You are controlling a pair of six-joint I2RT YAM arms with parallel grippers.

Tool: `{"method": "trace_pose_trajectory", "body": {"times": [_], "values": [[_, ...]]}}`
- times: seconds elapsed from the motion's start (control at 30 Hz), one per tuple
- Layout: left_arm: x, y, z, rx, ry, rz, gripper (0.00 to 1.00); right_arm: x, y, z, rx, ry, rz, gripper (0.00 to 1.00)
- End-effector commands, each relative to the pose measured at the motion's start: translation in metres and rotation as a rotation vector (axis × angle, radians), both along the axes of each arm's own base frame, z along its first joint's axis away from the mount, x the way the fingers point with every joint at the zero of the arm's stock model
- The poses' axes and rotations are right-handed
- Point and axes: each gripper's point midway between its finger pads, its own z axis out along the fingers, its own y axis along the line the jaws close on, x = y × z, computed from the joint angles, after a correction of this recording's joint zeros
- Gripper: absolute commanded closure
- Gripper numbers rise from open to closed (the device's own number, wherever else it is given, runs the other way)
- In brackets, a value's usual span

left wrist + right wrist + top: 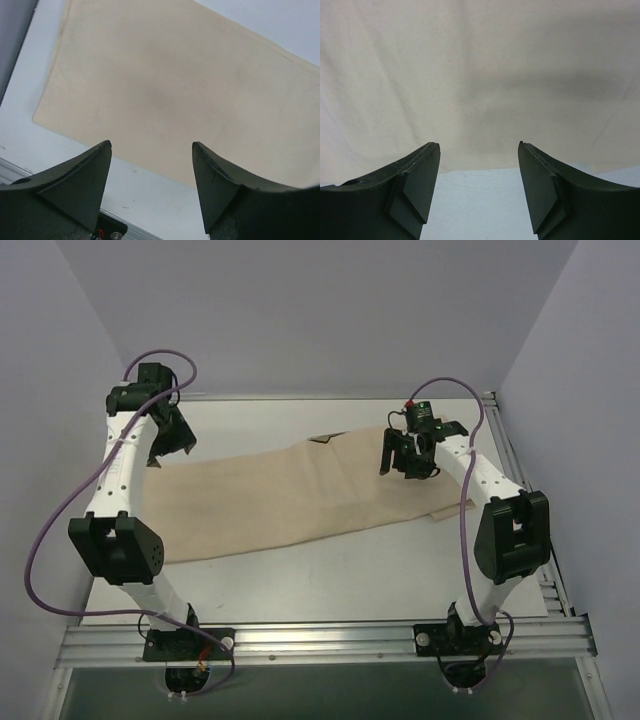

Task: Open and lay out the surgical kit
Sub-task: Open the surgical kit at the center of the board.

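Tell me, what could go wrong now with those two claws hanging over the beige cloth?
1. The beige cloth lies flat on the table; the open left gripper might slide off rather than pinch it.
2. Near the open right gripper the cloth looks folded in layers; it might grab several and drag the whole wrap.
3. No tray or instruments show. If they lie under the cloth, a tug could scatter them.
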Motion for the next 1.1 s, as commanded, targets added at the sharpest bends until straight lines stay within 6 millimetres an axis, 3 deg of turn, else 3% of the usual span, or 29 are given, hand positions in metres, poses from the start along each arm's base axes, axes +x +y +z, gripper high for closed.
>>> {"method": "trace_pose_trajectory", "body": {"times": [0.0,0.07,0.1,0.2,0.3,0.33,0.4,0.53,0.63,0.77,0.93,1.0,1.07], "values": [[0.008,-0.034,-0.001,-0.088,-0.029,-0.086,0.27,-0.002,-0.013,0.009,0.023,-0.015,-0.042,0.36],[0.014,-0.058,-0.025,-0.156,0.016,-0.150,0.46,0.005,-0.026,0.011,0.043,-0.016,-0.084,0.37],[0.018,-0.068,-0.036,-0.185,0.030,-0.174,0.67,0.007,-0.032,0.011,0.038,-0.012,-0.101,0.38],[0.013,-0.095,-0.082,-0.263,0.160,-0.226,0.98,0.016,-0.068,0.019,-0.019,-0.016,-0.207,0.46],[0.013,-0.112,-0.113,-0.314,0.227,-0.255,0.98,0.013,-0.096,0.023,-0.004,-0.009,-0.321,0.56],[0.014,-0.115,-0.119,-0.329,0.232,-0.260,0.98,0.009,-0.099,0.022,0.006,-0.003,-0.336,0.56],[0.014,-0.119,-0.138,-0.351,0.263,-0.257,0.98,-0.005,-0.130,0.019,-0.021,0.028,-0.441,0.55],[0.012,-0.118,-0.170,-0.359,0.346,-0.240,0.98,-0.039,-0.174,0.008,-0.070,0.109,-0.574,0.53],[0.014,-0.115,-0.195,-0.357,0.397,-0.230,0.98,-0.054,-0.192,0.008,-0.072,0.118,-0.645,0.48],[0.021,-0.099,-0.213,-0.363,0.430,-0.190,0.98,-0.076,-0.202,-0.010,-0.031,0.154,-0.724,0.43],[0.026,-0.068,-0.241,-0.387,0.485,-0.122,0.98,-0.083,-0.198,-0.025,0.025,0.192,-0.742,0.46],[0.029,-0.047,-0.246,-0.403,0.491,-0.087,0.98,-0.086,-0.196,-0.029,0.030,0.211,-0.741,0.48],[0.034,-0.040,-0.250,-0.397,0.493,-0.090,0.98,-0.089,-0.193,-0.030,0.040,0.211,-0.738,0.49]]}}
